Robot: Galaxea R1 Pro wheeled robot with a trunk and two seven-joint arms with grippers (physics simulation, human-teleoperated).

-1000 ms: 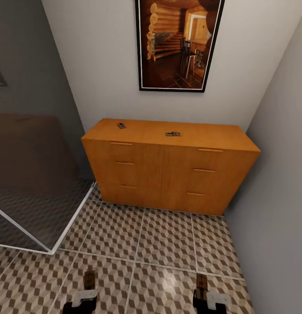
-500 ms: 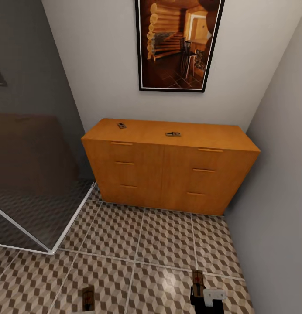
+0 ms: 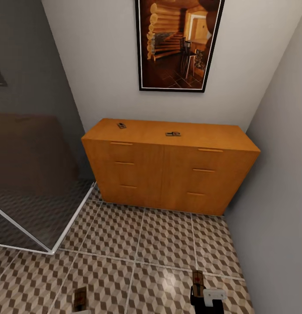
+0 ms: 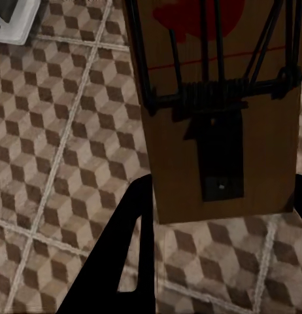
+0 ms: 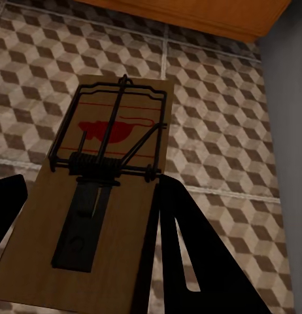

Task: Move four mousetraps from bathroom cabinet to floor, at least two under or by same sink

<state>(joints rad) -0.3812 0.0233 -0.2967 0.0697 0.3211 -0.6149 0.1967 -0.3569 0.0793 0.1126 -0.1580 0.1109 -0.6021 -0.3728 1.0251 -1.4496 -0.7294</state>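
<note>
Two mousetraps (image 3: 173, 134) on cabinet (image 3: 168, 170), one in each tool (image 3: 199, 291).

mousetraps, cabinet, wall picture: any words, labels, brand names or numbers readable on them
None: no readable text in any view.
Mousetrap in the right hand: a red spot and thin red lines, no letters.
Mousetrap in the left hand: a red spot and one red line, no letters.
Two mousetraps on the cabinet, at and: too small to tell.
Framed picture: a log interior scene, no caption.
</note>
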